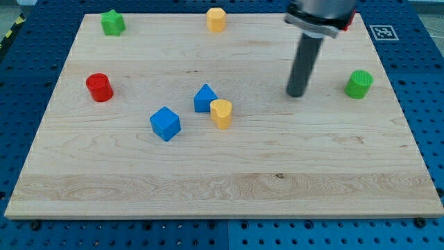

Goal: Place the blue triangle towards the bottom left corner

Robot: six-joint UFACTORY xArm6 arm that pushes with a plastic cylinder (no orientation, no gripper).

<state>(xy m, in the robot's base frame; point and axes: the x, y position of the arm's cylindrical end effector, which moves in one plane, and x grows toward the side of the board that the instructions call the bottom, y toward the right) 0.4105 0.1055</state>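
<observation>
Wooden board (229,184), camera view: the blue triangle (205,98) sits near the middle, touching or just beside a yellow block (221,113) on its right. My tip (296,94), a bare rod grasping nothing, rests well to the right. I judge the triangle light, rigid and easy to slide; contact belongs on its upper-right face. A blue cube (165,123) lies toward the bottom-left path and may obstruct. Red cylinder (99,87), green star (112,22), yellow hexagon (216,19) and green cylinder (359,84) stand clear.
</observation>
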